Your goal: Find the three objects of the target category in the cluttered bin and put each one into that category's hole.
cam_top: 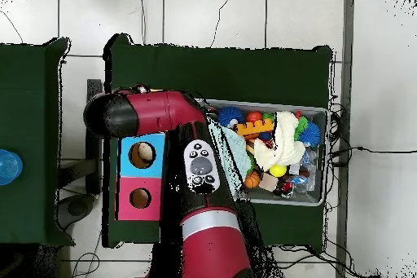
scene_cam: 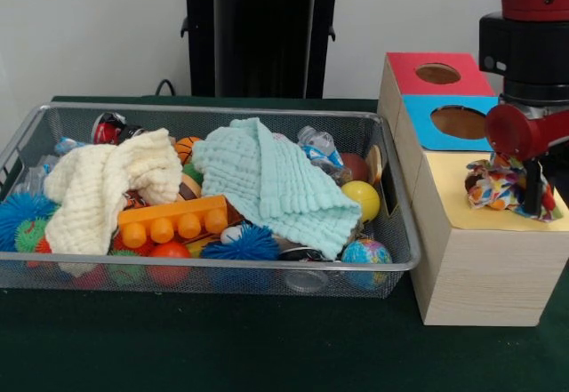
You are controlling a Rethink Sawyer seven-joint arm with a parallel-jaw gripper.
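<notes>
Bin (scene_cam: 396,259) left of three boxes, fabric piece (scene_cam: 498,186) atop nearest box (scene_cam: 484,268)

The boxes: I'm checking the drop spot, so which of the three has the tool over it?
The yellow-faced box, the largest and nearest the camera in the front view. The tool hangs over it with spotted fabric; the red box and blue box show open holes.

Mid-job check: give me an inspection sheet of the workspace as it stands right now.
Surface: dark green table cover.
Job's things: wire-mesh bin full; one spotted fabric piece lies on the yellow-faced box, covering where its hole would be; no others seen.
Clutter: cream cloth, mint cloth, orange brick, globe ball, spiky balls, bottles.
Gripper: gripper at the fabric; open or shut cannot be told.
Cables: black cables on the floor beside the table.
Surroundings: blue-faced box, red-faced box, second green table.
</notes>
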